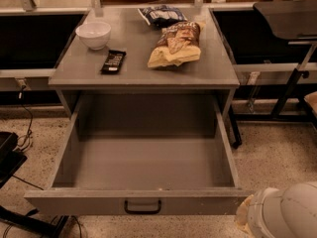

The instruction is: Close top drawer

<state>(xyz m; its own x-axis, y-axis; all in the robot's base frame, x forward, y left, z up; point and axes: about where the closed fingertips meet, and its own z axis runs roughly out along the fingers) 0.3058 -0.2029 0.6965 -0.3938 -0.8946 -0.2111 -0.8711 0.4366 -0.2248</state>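
The top drawer [143, 201] is a wide grey metal drawer pulled fully out toward me, empty inside, with a small dark loop handle [142, 206] at the centre of its front panel. It hangs under a grey cabinet top [143, 63]. Only a white rounded part of my gripper [285, 213] shows at the bottom right corner, right of the drawer front. The gripper itself is only partly in view.
On the cabinet top lie a white bowl [93, 34], a dark snack bar [113, 61], a yellow chip bag [176, 44] and a dark blue bag [162, 15]. Dark desks with black legs [286, 90] stand to the right. Black equipment [10, 155] and cables lie on the floor at left.
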